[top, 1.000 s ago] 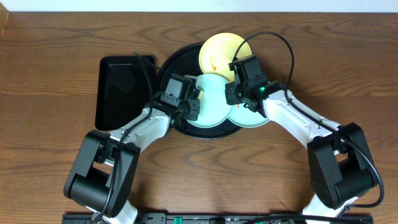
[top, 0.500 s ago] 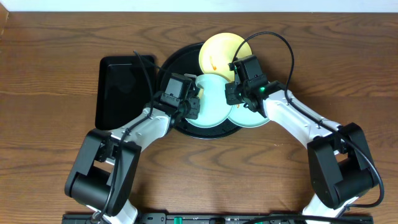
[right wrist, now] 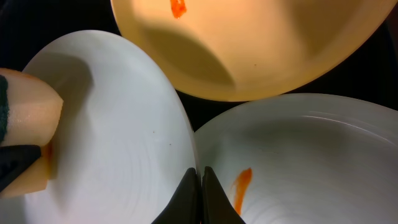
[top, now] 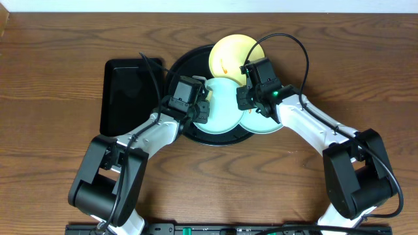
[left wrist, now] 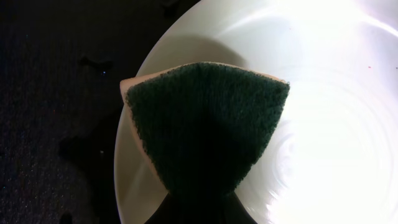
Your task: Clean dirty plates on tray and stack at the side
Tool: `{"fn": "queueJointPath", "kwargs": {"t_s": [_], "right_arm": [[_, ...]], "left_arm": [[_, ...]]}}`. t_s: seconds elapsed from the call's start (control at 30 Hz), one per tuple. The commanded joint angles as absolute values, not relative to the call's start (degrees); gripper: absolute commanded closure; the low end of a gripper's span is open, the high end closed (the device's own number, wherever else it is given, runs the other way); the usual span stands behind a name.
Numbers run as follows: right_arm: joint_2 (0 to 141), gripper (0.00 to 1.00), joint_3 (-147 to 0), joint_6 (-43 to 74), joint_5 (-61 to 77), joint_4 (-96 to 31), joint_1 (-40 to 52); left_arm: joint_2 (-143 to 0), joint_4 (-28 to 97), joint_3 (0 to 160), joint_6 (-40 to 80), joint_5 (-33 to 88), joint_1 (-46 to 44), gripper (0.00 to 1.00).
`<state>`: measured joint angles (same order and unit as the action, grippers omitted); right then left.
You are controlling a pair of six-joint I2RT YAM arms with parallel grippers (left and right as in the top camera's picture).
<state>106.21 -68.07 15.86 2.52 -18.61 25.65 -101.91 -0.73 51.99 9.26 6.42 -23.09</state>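
Observation:
In the overhead view a mint-green plate (top: pixel 223 106) lies on the round black tray (top: pixel 188 65). A second mint plate (top: pixel 266 124) overlaps the tray's right rim, and a yellow plate (top: pixel 235 55) with orange smears overlaps its far rim. My left gripper (top: pixel 203 112) is shut on a green scouring sponge (left wrist: pixel 205 118) that rests on the middle plate's left side (left wrist: pixel 323 93). My right gripper (right wrist: pixel 201 174) is shut on that plate's right rim (right wrist: pixel 124 143). The right plate (right wrist: pixel 298 155) has an orange streak. The yellow plate (right wrist: pixel 261 50) has an orange spot.
A smaller rectangular black tray (top: pixel 127 94) sits just left of the round one. Wooden table (top: pixel 52 65) surrounds everything. A black cable (top: pixel 290 42) loops above the right arm.

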Motion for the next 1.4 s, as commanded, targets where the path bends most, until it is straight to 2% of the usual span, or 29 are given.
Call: {"fn": "queueJointPath", "kwargs": {"t_s": [0.0,1.37], "right_arm": [[104.88,0.99,-68.64,15.40,1.54,-18.68,26.33],[104.88,0.99,-68.64,15.40,1.54,-18.81,26.33]], "left_arm": [[-102.89,-1.45,51.22,10.17,5.28,-23.18,0.93],[-107.28,-12.40,51.22,9.91,3.14,-22.79,0.92]]}}
